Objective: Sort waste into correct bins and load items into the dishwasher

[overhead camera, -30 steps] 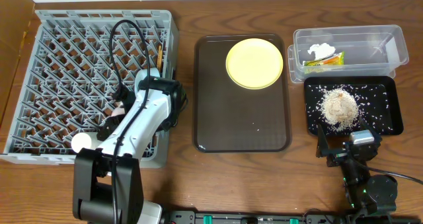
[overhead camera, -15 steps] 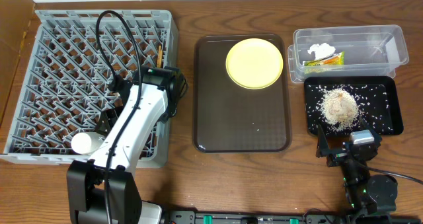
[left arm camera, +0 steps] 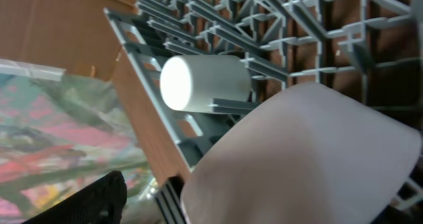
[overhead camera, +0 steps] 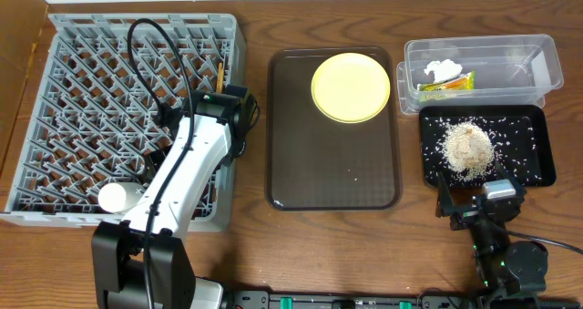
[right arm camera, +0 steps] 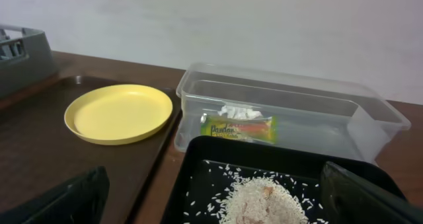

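Brown serving tray [overhead camera: 310,163] on wooden table [overhead camera: 364,250]

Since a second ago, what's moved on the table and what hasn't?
The left arm stretched a little farther from its base along the dish rack's right side; no grasp or release shows. The white cup, yellow plate, clear tub, black tray and right arm stayed put.

We see the left arm [overhead camera: 194,156] reach farther up the dish rack's [overhead camera: 82,108] right edge. Its cable [overhead camera: 151,22] loop swings left.
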`<state>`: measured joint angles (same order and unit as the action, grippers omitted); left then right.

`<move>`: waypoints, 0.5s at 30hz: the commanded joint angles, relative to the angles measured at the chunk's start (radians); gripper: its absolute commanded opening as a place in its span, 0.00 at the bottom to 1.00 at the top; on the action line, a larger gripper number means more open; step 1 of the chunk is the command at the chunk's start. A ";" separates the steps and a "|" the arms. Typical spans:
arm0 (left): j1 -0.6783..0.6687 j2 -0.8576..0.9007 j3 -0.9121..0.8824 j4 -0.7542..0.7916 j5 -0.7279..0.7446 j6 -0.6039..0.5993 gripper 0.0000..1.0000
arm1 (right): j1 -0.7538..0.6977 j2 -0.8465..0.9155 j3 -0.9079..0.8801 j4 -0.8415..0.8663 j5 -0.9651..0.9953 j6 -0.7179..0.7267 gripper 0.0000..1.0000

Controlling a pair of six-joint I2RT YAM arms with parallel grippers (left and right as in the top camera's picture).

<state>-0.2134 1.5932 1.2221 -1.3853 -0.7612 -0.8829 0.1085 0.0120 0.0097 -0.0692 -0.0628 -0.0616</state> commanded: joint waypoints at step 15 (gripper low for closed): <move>0.013 -0.012 -0.035 0.093 0.075 0.040 0.96 | -0.003 -0.003 -0.004 0.001 0.002 0.012 0.99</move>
<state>-0.2131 1.5929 1.1980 -1.2915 -0.6502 -0.8627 0.1085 0.0120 0.0097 -0.0689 -0.0628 -0.0616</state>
